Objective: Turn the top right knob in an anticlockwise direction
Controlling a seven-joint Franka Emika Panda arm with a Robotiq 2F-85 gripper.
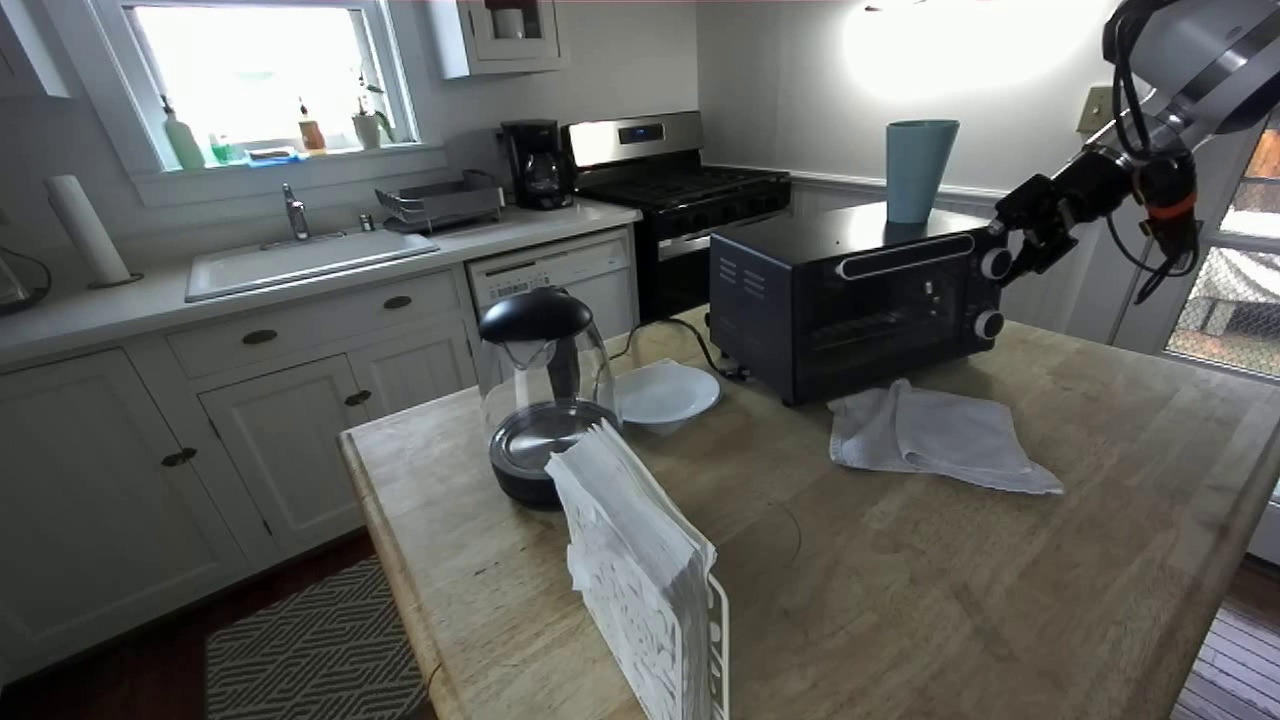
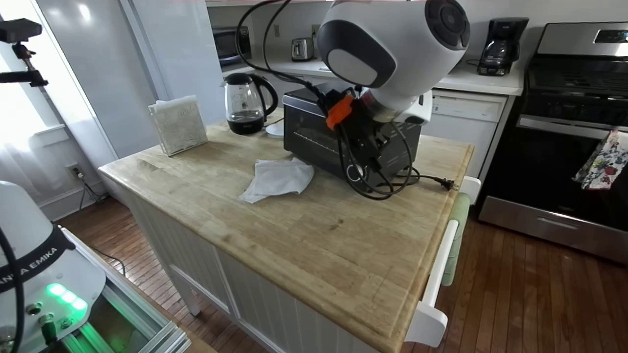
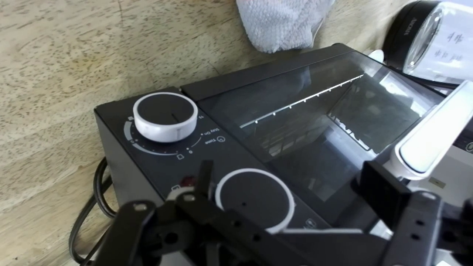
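Jaws wide apart at top knob [image 3: 255,197]

The end effector [image 3: 290,184] hides part of the upper knob [image 3: 255,195].

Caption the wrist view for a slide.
Open jaws at the upper knob of the toaster oven, lower knob beyond.

The window [image 1: 255,80] glares white; the end effector [image 3: 291,184] (close to the lens) looks blurred.
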